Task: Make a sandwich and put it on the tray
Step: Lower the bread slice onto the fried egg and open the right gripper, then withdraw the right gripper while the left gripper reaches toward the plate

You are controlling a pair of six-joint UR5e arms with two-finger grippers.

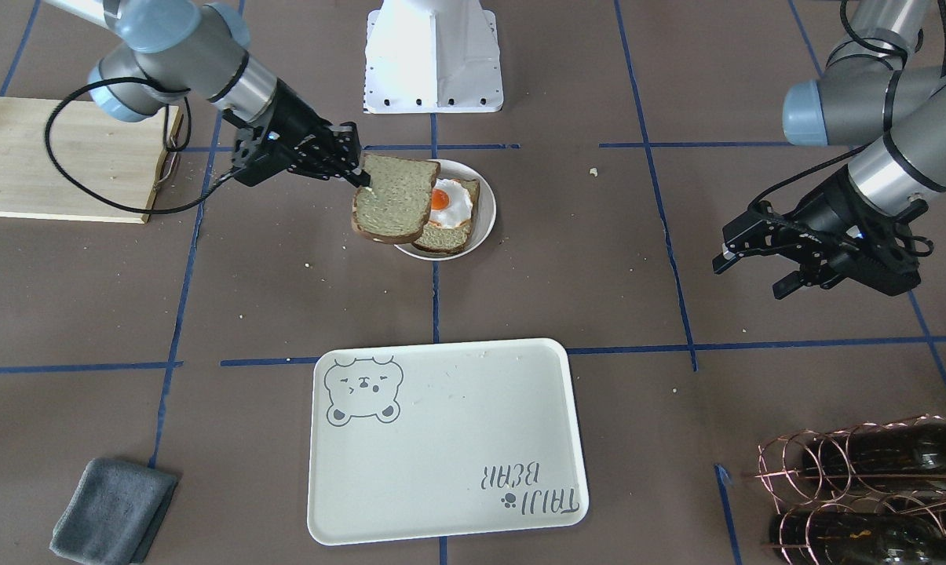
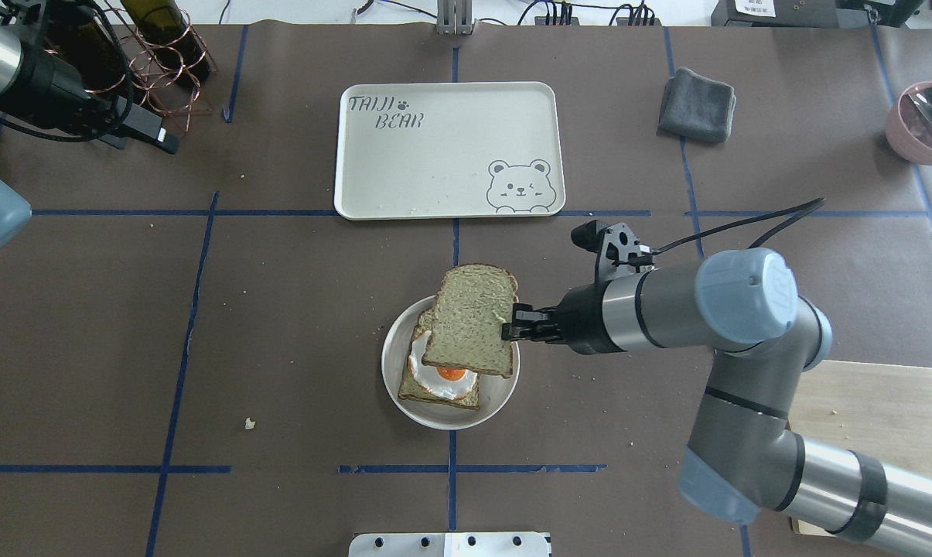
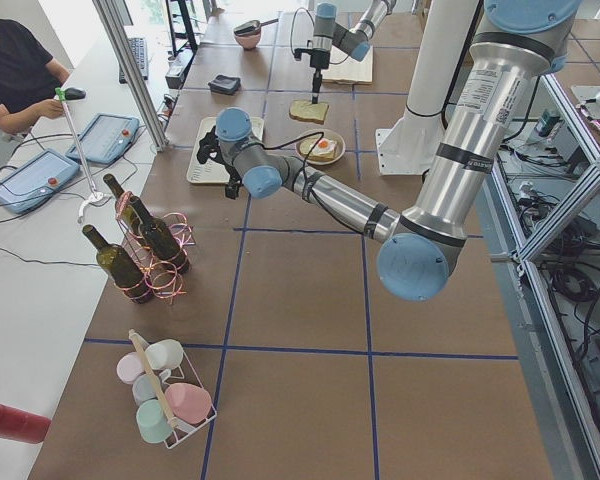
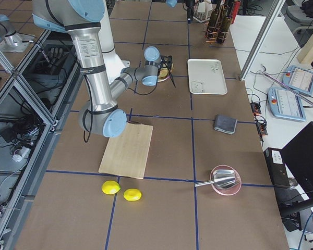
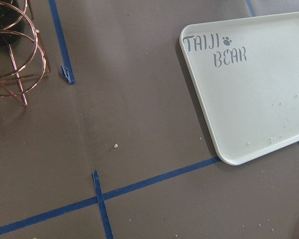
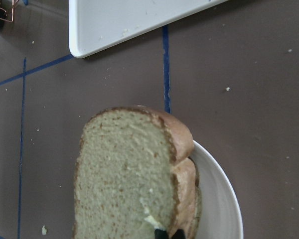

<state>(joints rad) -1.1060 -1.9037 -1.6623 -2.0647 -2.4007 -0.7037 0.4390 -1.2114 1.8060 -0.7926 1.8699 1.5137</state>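
At the table's ten o'clock, the left arm's black two-finger gripper [image 1: 751,276] hangs with jaws parted and empty, probably parked clear of the work. At centre, the round off-white plate [image 2: 454,422] carries a tan, brown-crusted bread slice [image 1: 441,238] topped by a white, orange-yolked fried egg [image 2: 444,377]. The large cream rounded-corner tray [image 2: 435,155] with a grey bear drawing waits unloaded at twelve o'clock. The second tan bread slice [image 2: 469,321] hovers tilted over the egg, offset toward twelve; the right arm's black gripper [image 2: 506,331] is clamped on its three o'clock crust, likely leaving the face free to settle.
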